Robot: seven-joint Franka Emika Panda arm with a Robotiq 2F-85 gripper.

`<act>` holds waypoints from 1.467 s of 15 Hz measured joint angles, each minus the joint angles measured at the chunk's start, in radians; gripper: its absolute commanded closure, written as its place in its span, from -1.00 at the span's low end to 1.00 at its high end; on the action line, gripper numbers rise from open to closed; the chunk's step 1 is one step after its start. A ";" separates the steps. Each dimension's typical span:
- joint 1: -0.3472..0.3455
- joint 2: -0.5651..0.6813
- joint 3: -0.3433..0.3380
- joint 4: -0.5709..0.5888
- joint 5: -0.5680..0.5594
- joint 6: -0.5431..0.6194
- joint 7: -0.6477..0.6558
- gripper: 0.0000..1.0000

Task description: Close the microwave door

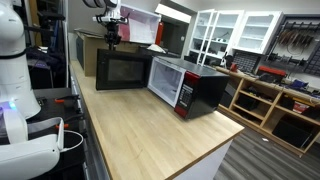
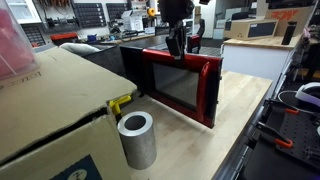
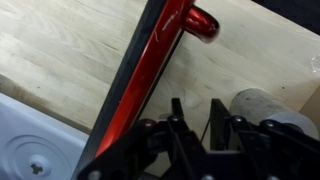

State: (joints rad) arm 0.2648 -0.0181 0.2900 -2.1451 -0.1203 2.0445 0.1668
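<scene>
One microwave [image 1: 195, 85] sits toward the counter's [image 1: 150, 140] far edge in an exterior view, its microwave door [image 1: 122, 70] swung open. In an exterior view, the end effector [image 2: 178, 48] hangs at the door's top rim, likely to push it. Wrist view: fingers [image 3: 178, 115] narrowly parted, empty.

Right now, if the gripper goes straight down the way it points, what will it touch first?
Probably the top edge of the microwave door, just below the gripper. The wrist view shows it slightly beside that edge, so it might instead reach the counter.
</scene>
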 measured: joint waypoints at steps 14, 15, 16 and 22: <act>-0.009 0.014 -0.029 -0.099 -0.225 -0.016 0.173 1.00; -0.012 0.011 -0.032 -0.113 -0.247 -0.018 0.183 1.00; -0.014 0.007 -0.035 -0.129 -0.274 -0.019 0.195 1.00; -0.046 -0.029 -0.059 -0.218 -0.503 -0.018 0.235 1.00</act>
State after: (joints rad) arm 0.2190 -0.0473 0.2314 -2.3626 -0.6238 2.0266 0.4020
